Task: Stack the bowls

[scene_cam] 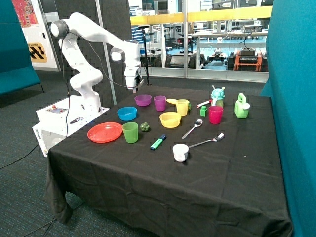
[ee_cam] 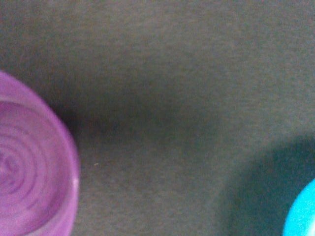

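Note:
Three bowls stand apart on the black tablecloth [scene_cam: 163,187], none inside another. The purple bowl [scene_cam: 142,100] is at the back, the blue bowl [scene_cam: 127,113] in front of it, and the yellow bowl [scene_cam: 170,119] nearer the table's middle. My gripper [scene_cam: 133,88] hangs above the cloth at the table's back edge, over the gap between the purple and blue bowls. In the wrist view the purple bowl [ee_cam: 29,167] fills one edge and a sliver of the blue bowl [ee_cam: 302,216] shows at the opposite corner, with bare cloth between.
A red-orange plate [scene_cam: 104,132] and a green cup [scene_cam: 130,132] sit in front of the blue bowl. Purple [scene_cam: 160,102], yellow [scene_cam: 182,106], pink [scene_cam: 215,114] and white [scene_cam: 180,152] cups, a spoon, a fork, a green marker [scene_cam: 158,142] and a green watering can [scene_cam: 241,106] lie around.

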Action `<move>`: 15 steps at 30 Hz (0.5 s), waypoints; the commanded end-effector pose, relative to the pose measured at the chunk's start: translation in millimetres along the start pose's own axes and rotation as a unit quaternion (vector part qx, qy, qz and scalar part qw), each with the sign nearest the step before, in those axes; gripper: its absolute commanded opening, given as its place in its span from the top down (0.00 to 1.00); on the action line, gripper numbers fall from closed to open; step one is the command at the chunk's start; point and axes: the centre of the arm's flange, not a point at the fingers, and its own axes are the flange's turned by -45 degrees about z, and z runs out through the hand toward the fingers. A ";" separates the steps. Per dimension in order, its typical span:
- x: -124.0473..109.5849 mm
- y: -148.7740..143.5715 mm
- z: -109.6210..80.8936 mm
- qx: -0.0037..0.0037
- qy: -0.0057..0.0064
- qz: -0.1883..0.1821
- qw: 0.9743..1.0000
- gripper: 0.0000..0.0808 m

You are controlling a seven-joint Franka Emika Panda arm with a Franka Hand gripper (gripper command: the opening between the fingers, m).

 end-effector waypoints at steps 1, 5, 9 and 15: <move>1.1 -29.1 5.4 0.001 0.000 -0.040 0.999 0.65; 3.4 -40.0 7.7 0.001 0.000 -0.054 0.999 0.72; 2.9 -46.7 13.7 0.001 0.000 -0.064 0.998 0.69; 0.1 -51.5 22.4 0.001 0.000 -0.071 0.997 0.63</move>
